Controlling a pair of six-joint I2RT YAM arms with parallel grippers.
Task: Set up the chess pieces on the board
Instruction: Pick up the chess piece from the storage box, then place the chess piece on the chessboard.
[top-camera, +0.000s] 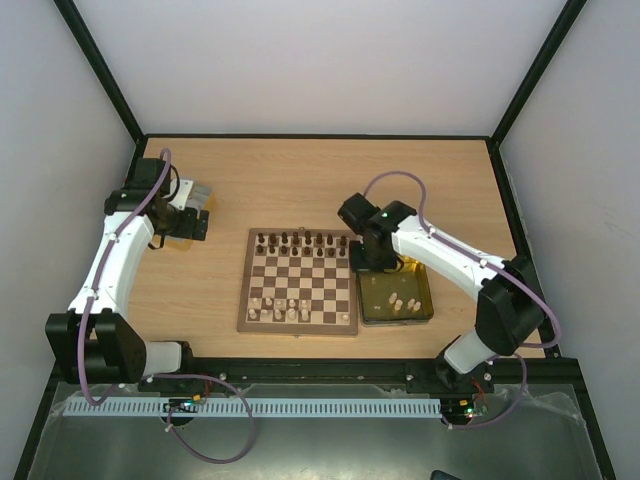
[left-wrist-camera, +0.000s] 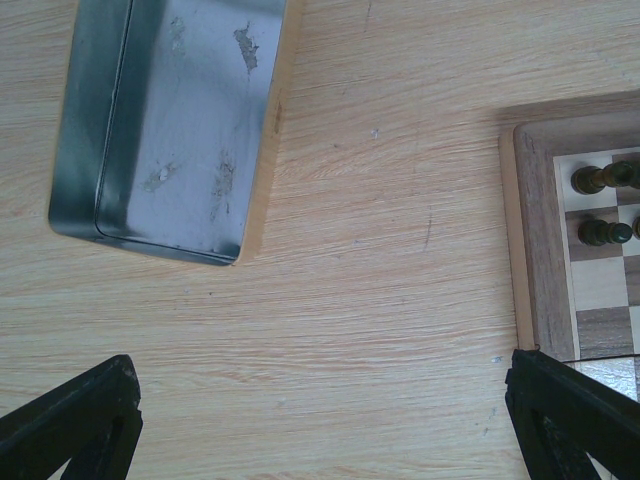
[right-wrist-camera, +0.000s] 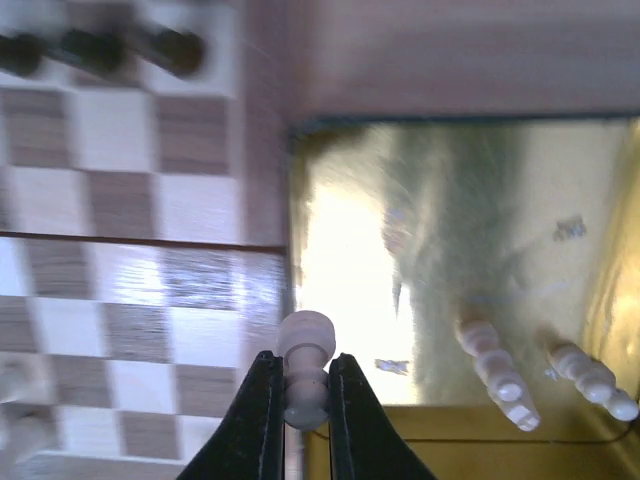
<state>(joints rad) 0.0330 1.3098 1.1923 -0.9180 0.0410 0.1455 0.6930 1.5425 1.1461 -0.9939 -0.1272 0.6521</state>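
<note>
The right gripper (right-wrist-camera: 303, 390) is clamped on a cream pawn (right-wrist-camera: 305, 345), seemingly just under its head. The board (right-wrist-camera: 130, 290) lies left of the jaws, the tray (right-wrist-camera: 440, 180) right. Light, hard, probably slick wood, so the narrow neck suits. The left gripper (left-wrist-camera: 325, 410) gapes wide, empty.

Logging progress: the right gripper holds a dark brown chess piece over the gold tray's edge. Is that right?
No. The chess piece in the right gripper is pale cream, not dark brown, as the right wrist view shows. It is over the edge of the gold tray.
</note>
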